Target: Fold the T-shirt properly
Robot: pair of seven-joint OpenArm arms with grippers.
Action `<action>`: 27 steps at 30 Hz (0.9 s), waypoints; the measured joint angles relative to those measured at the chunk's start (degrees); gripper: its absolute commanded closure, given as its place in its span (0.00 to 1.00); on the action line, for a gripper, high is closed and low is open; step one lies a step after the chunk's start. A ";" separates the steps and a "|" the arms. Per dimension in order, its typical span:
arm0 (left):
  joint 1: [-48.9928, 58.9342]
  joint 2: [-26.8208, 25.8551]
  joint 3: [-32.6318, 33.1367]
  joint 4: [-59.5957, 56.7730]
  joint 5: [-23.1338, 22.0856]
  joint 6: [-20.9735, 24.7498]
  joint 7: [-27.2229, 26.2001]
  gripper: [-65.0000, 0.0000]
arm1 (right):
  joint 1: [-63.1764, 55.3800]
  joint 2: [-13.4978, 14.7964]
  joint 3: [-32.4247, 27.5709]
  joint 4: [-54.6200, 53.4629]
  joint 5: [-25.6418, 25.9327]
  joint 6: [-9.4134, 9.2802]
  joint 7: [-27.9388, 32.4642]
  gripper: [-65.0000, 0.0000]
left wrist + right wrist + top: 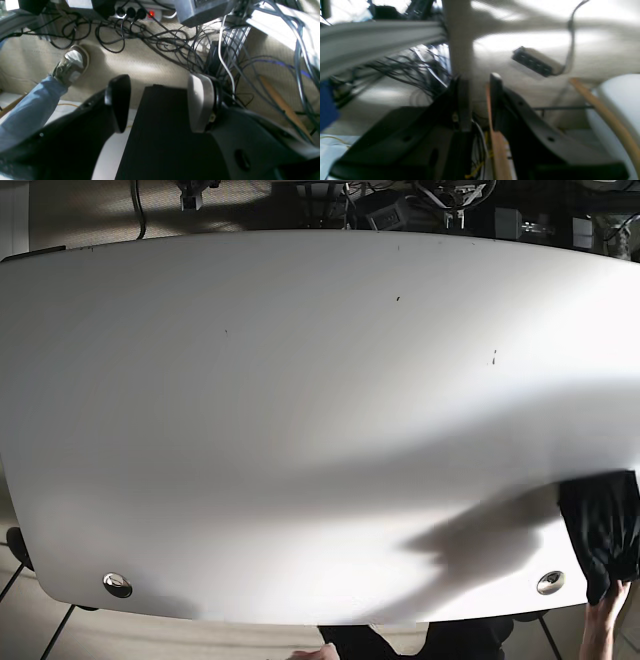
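Observation:
The black T-shirt [605,535] lies bunched at the table's right front edge in the base view, and a person's hand [603,620] holds its lower end. Neither arm shows in the base view. My left gripper [160,80] is open and empty and faces the floor beyond the table edge. A black flat-sided shape [162,130] sits below its jaws; I cannot tell what it is. My right gripper [478,78] is blurred. Its fingers stand a narrow gap apart with nothing between them, over the floor.
The white table [300,410] fills the base view. In the left wrist view, a person's jeans leg [27,112] and shoe [71,65] stand on the floor by tangled cables [160,40]. A power strip [536,62] and wooden chair legs [602,110] show in the right wrist view.

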 measured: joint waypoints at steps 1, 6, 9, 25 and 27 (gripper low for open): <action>-0.15 0.00 0.00 0.00 0.00 0.04 -0.20 0.48 | 0.13 -0.07 0.00 -0.07 -0.07 -0.07 -0.24 0.81; -1.09 1.51 0.00 0.02 0.02 0.59 -0.44 0.48 | 0.83 -0.09 -0.11 0.07 -0.24 -0.09 -1.25 0.81; -1.07 2.84 0.00 0.02 0.13 -0.04 -0.46 0.48 | 1.33 -0.07 -0.11 0.07 -0.37 -0.04 -1.84 0.81; 7.32 6.03 0.00 0.72 0.11 -0.09 -19.54 0.49 | -12.15 0.09 -0.11 15.93 -0.35 0.11 2.47 0.82; 9.27 5.73 0.00 0.70 0.13 -0.02 -21.31 0.49 | -14.64 0.09 -0.11 19.61 -0.15 0.09 2.47 0.82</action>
